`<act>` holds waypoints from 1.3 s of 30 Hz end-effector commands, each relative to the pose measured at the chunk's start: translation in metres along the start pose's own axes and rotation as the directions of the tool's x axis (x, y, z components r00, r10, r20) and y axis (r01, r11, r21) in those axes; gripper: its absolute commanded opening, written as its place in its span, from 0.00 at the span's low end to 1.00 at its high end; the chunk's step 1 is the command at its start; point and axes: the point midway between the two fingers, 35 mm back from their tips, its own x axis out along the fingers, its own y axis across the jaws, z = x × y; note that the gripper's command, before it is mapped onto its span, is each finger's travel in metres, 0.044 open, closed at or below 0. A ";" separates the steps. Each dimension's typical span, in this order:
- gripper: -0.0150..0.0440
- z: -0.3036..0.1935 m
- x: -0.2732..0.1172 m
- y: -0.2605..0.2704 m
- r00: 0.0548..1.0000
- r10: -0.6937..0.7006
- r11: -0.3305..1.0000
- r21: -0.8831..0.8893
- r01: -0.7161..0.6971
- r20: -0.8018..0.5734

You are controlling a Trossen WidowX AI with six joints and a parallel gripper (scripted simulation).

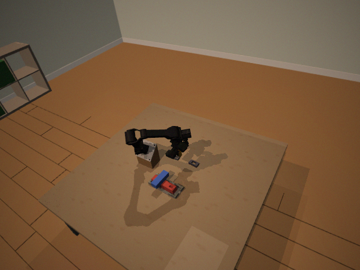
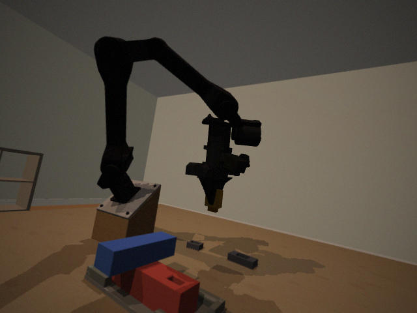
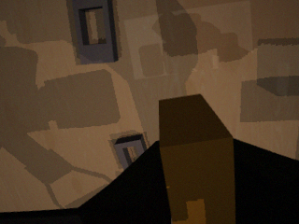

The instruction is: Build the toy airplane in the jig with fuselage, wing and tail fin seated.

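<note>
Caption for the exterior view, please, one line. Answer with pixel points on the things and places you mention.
Gripper (image 2: 212, 201) holding the yellow tail fin (image 2: 217, 199) aloft, beyond the red fuselage (image 2: 156, 283) and blue wing (image 2: 141, 250).

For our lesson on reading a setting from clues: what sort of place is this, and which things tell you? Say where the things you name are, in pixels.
Probably a plain indoor room used as a robot workspace: an arm (image 1: 157, 133) (image 2: 116, 97) mounted on a table (image 1: 232, 185), with an open shelf unit (image 1: 35, 62) (image 2: 36, 178) nearby.
</note>
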 end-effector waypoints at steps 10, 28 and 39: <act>0.25 0.021 0.001 -0.031 1.000 -0.001 1.000 0.014 0.001 0.017; 0.25 0.040 0.007 -0.077 1.000 -0.018 0.999 0.029 0.018 0.025; 0.25 0.048 0.010 -0.108 0.999 -0.039 0.998 0.040 0.038 0.029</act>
